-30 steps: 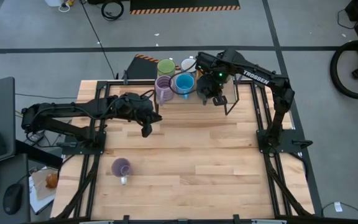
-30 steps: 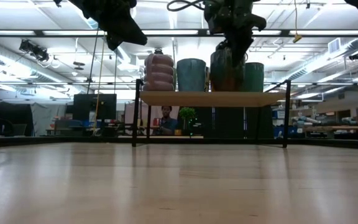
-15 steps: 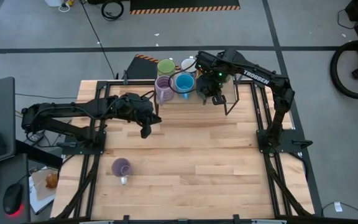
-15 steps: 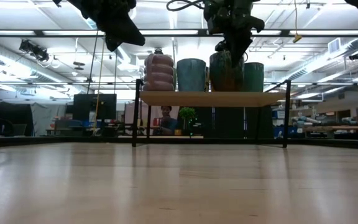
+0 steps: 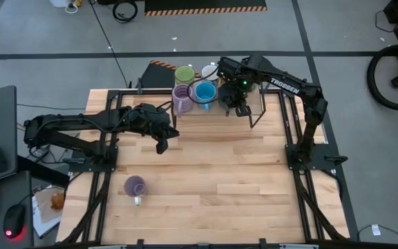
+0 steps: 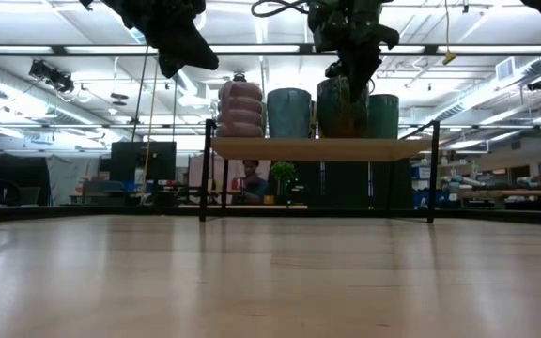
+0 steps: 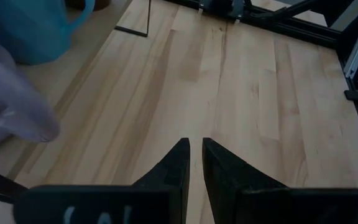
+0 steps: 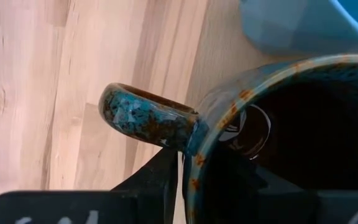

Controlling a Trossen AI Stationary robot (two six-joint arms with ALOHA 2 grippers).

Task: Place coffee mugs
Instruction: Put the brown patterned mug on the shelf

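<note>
Jaws of the right gripper part open across the wall of the dark brown mug, one finger outside next to the handle and one down inside. Wooden table across mid-frame in the high view; raised shelf at its upper centre. Mug directly under the wrist, base at shelf level in the low view, contact not certain. Blue mug just beside it, purple mug, green mug and white mug grouped further left. Probably a straight lift after release, away from the blue one. Left gripper over bare wood at centre-left, fingers nearly together, empty. Nearer to the purple mug on the shelf.
</note>
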